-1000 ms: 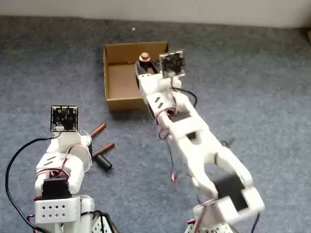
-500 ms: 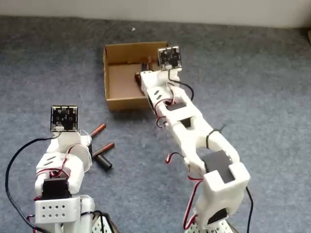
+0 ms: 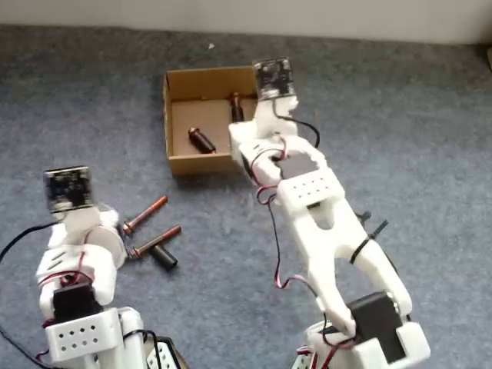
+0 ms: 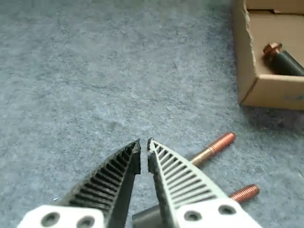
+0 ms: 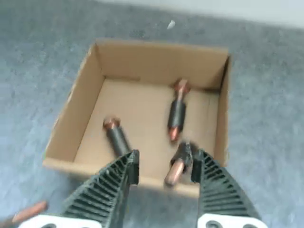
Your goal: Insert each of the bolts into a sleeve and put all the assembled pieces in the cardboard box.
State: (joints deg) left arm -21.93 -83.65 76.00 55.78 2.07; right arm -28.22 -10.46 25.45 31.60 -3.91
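The cardboard box (image 3: 175,100) stands at the back of the carpet. On its floor lie two bolts in black sleeves, one (image 5: 176,111) by the far wall and one (image 5: 116,134) near the front wall. My right gripper (image 5: 164,161) hangs open over the box's front right corner; a third sleeved bolt (image 5: 174,171) shows blurred beside one finger. My left gripper (image 4: 144,147) is shut and empty above the carpet. Just past it lie a bare copper bolt (image 4: 213,148) and a second bolt (image 4: 244,193) next to a black sleeve (image 3: 165,257).
The right arm (image 3: 307,192) stretches from the front edge to the box. The left arm (image 3: 77,254) sits at the front left, close to the loose bolts (image 3: 144,214). Grey carpet lies open left of the box and at the far right.
The right gripper lowered the sleeved bolt it held over the box and opened, so the bolt is loose. The left arm swung to the left.
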